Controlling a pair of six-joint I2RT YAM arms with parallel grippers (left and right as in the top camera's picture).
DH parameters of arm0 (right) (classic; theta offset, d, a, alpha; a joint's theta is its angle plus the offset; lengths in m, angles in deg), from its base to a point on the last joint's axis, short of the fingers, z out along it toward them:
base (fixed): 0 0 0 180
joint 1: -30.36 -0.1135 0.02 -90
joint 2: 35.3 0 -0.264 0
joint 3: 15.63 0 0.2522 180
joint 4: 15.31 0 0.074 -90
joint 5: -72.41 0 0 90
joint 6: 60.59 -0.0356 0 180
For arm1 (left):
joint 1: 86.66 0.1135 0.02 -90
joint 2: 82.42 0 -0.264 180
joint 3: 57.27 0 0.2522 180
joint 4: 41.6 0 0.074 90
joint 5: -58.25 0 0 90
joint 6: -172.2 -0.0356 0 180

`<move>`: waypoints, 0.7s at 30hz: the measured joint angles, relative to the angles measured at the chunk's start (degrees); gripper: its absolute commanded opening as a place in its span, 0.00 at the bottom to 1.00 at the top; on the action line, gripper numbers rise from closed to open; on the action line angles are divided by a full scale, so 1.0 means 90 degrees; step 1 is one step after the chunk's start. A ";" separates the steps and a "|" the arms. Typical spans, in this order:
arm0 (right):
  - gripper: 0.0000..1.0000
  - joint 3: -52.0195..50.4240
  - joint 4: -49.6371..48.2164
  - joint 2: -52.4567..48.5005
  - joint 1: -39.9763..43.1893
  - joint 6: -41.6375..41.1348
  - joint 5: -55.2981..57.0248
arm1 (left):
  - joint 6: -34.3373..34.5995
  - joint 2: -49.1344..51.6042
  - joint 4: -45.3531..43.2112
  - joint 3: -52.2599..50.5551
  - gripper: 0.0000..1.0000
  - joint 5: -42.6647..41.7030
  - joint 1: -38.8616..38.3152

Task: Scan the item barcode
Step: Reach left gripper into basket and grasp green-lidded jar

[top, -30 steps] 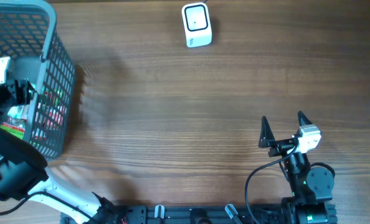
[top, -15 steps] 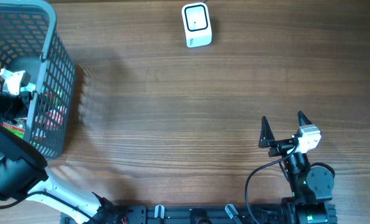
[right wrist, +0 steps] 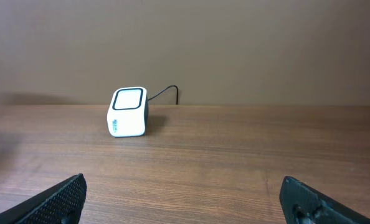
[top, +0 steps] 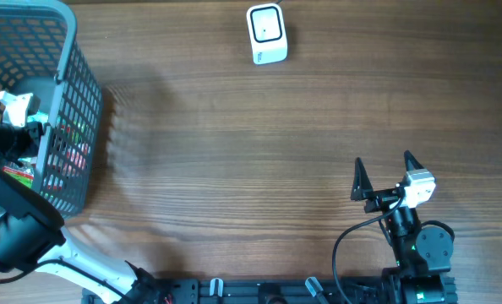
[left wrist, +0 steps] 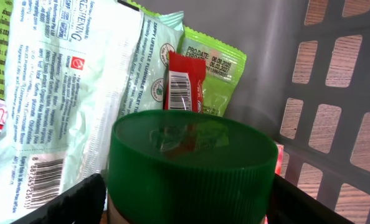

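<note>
In the left wrist view a jar with a ribbed green lid (left wrist: pixel 191 155) stands inside the grey basket (top: pixel 65 101). My left gripper (left wrist: pixel 188 202) is down in the basket, and its black fingers (left wrist: pixel 73 202) press against both sides of the lid. The jar's body and any barcode on it are hidden. The white barcode scanner (top: pixel 266 34) sits at the table's far edge and shows small in the right wrist view (right wrist: pixel 128 112). My right gripper (top: pixel 384 173) rests open near the front right, with nothing between its fingers.
Behind the jar lie a pale green wipes packet (left wrist: pixel 79 93), a red packet with a barcode (left wrist: pixel 184 87) and a green sachet (left wrist: pixel 216 68). The basket's slotted wall (left wrist: pixel 334 81) stands close on the right. Bare wooden table (top: pixel 234 169) lies between basket and scanner.
My left gripper has shifted a little to the right inside the basket and its jaws have narrowed onto the green lid. The right arm has not moved.
</note>
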 measured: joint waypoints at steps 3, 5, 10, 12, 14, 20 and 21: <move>1.00 0.0000 0.0000 0.0000 0.0000 0.0000 0.0000 | -0.0002 0.0000 -0.0187 -0.0175 0.77 0.0002 0.0000; 1.00 0.0000 0.0000 0.0000 0.0000 0.0000 0.0000 | -0.0002 0.0000 -0.0306 -0.0274 0.76 0.0002 0.0000; 1.00 0.0000 0.0000 0.0000 0.0000 0.0000 0.0000 | -0.0017 0.0000 -0.0403 -0.0313 0.63 0.0005 0.0000; 1.00 0.0000 0.0000 0.0000 0.0000 0.0000 0.0000 | -0.0015 0.0000 -0.0418 -0.0313 0.63 0.0002 0.0000; 1.00 0.0000 0.0000 0.0000 0.0000 0.0000 0.0000 | -0.0015 0.0000 -0.0437 -0.0313 0.63 0.0002 0.0000; 1.00 0.0000 0.0000 0.0000 0.0000 0.0000 0.0000 | 0.0007 -0.0102 -0.0520 -0.0296 0.62 0.0007 0.0000; 1.00 0.0000 0.0000 0.0000 0.0000 0.0000 0.0000 | 0.0032 -0.0141 -0.0515 -0.0238 0.62 0.0012 0.0000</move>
